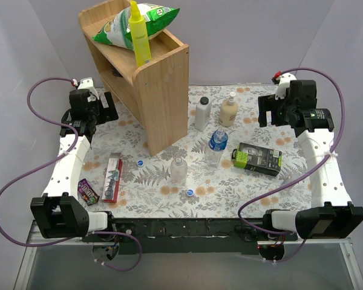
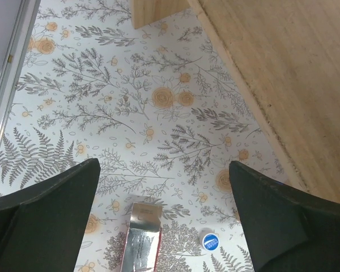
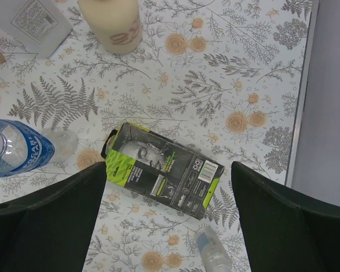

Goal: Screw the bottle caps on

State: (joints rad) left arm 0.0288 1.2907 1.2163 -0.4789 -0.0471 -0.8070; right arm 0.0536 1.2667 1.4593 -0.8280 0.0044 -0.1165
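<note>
The blue-label bottle stands uncapped mid-table and also shows at the left edge of the right wrist view. The plain clear bottle stands left of it, also uncapped. One blue cap lies near the shelf foot and shows in the left wrist view. The other cap lies in front of the plain bottle. My left gripper is open and empty, raised at the far left. My right gripper is open and empty, raised at the far right.
A wooden shelf stands at the back left, holding a chips bag and a yellow bottle. A white bottle and a cream pump bottle stand behind the bottles. A black-green box lies right, a red toothpaste box and a candy pack left.
</note>
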